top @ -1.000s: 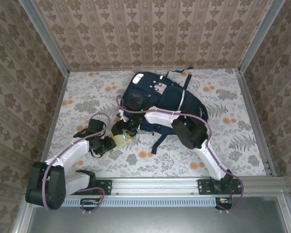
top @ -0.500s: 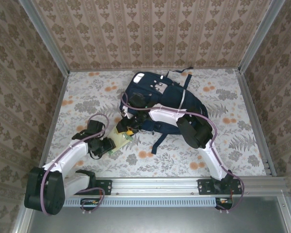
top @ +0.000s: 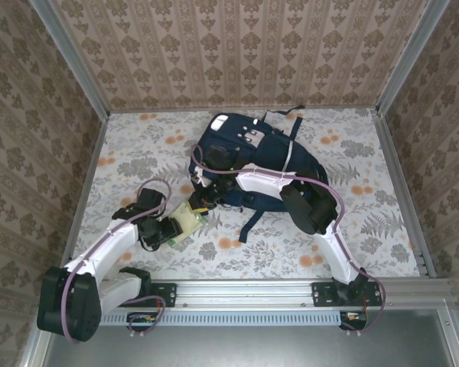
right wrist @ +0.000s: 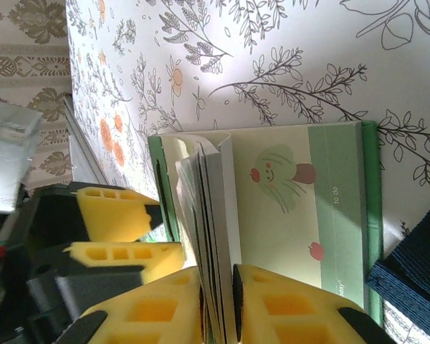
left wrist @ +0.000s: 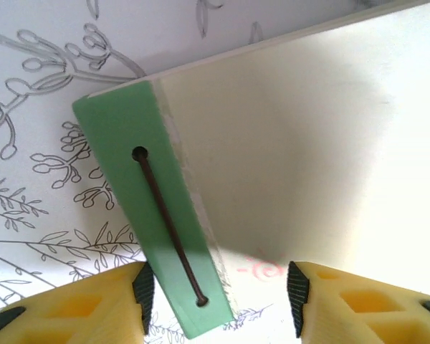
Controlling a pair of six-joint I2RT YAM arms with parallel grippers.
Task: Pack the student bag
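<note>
So far: we judge the packing barely begun. The book [top: 185, 222] lies on the worktop [top: 367, 222], outside the student bag [top: 252, 153].
Left to do: lift the book, carry it to the bag's opening and slide it in. We cannot tell whether that opening is unzipped.
Right jaws: the right gripper [right wrist: 218, 287] is closing on a sheaf of the book's pages at its loose edge.
Left jaws: the left gripper [left wrist: 218, 290] stands parted around the corner of the green spine, not clamped on it.
Bag position: just behind the right jaws and beyond the book from the left jaws.
Bag look: large, navy, slumped flat; thin white stripes, pale grey patches, dark straps trailing toward us.
</note>
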